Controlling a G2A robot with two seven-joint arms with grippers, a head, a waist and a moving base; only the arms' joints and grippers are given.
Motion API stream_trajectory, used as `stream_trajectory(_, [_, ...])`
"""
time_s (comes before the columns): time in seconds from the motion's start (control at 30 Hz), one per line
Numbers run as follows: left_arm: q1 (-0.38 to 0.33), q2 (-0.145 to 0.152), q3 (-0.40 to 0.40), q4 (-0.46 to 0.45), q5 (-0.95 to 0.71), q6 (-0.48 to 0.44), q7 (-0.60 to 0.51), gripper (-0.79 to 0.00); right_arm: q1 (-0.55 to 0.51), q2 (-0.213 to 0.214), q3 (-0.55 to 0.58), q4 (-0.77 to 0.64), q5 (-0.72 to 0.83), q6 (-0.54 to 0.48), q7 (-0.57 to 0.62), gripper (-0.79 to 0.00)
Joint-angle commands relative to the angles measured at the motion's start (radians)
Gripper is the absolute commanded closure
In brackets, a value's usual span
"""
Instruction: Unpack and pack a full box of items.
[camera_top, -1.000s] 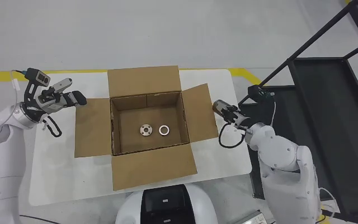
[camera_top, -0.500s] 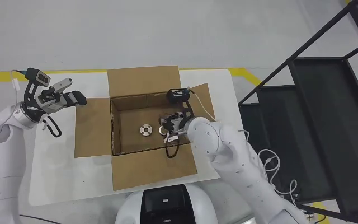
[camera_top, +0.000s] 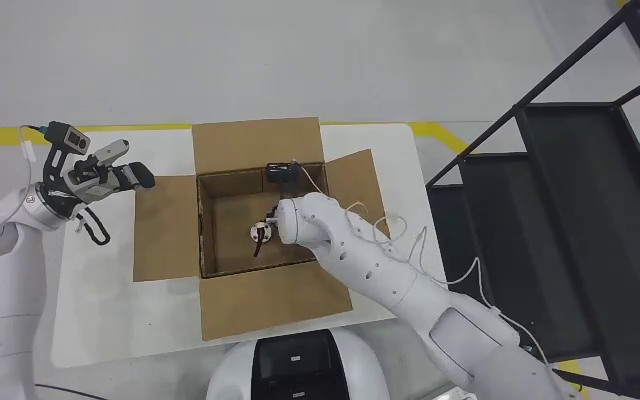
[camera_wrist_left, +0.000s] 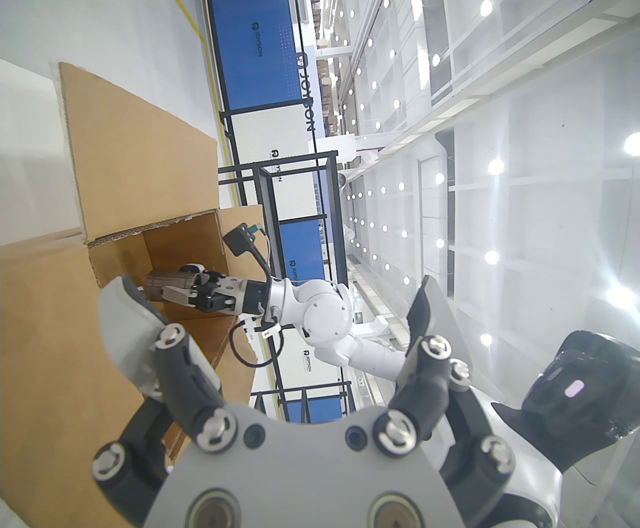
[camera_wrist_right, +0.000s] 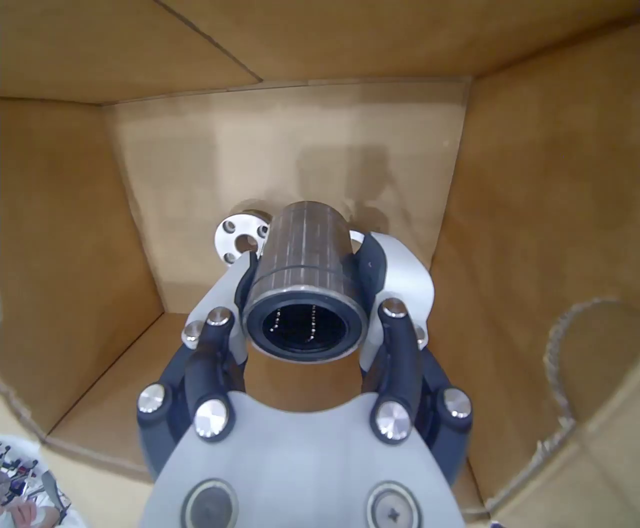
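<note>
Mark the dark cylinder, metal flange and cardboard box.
dark cylinder (camera_wrist_right: 306, 255), right wrist view, on its ribbed side.
metal flange (camera_wrist_right: 226, 242), right wrist view, flat face beside the centre hole.
cardboard box (camera_top: 168, 228), top view, on an opened side flap.

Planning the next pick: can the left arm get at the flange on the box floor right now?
Probably not. The right gripper, shut on the cylinder, hangs inside the box just by the flange; the left gripper is open outside the box.
</note>
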Motion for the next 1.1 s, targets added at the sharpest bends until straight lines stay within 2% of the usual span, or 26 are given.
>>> stream_trajectory(0.0, [0.000, 0.000, 0.000, 0.000, 0.000, 0.000, 0.000, -0.785, 0.012, -0.011, -0.008, 0.038, 0.014, 0.003, -0.014, 0.000])
stream_trajectory(0.53, [0.000, 0.000, 0.000, 0.000, 0.000, 0.000, 0.000, -0.785, 0.091, -0.090, -0.041, 0.273, 0.094, 0.005, -0.086, 0.000])
stream_trajectory(0.57, [0.000, 0.000, 0.000, 0.000, 0.000, 0.000, 0.000, -0.785, 0.093, -0.093, -0.042, 0.280, 0.097, 0.004, -0.089, -0.160])
stream_trajectory(0.6, [0.000, 0.000, 0.000, 0.000, 0.000, 0.000, 0.000, -0.785, 0.095, -0.096, -0.042, 0.287, 0.099, 0.003, -0.092, -0.209])
stream_trajectory(0.63, [0.000, 0.000, 0.000, 0.000, 0.000, 0.000, 0.000, -0.785, 0.097, -0.099, -0.042, 0.293, 0.101, 0.003, -0.095, -0.631])
stream_trajectory(0.67, [0.000, 0.000, 0.000, 0.000, 0.000, 0.000, 0.000, -0.785, 0.098, -0.101, -0.040, 0.297, 0.103, 0.004, -0.098, -0.785])
stream_trajectory(0.87, [0.000, 0.000, 0.000, 0.000, 0.000, 0.000, 0.000, -0.785, 0.084, -0.103, -0.022, 0.262, 0.092, 0.012, -0.127, -0.785])
stream_trajectory(1.07, [0.000, 0.000, 0.000, 0.000, 0.000, 0.000, 0.000, -0.785, 0.026, -0.080, 0.005, 0.140, 0.022, 0.038, -0.128, -0.785])
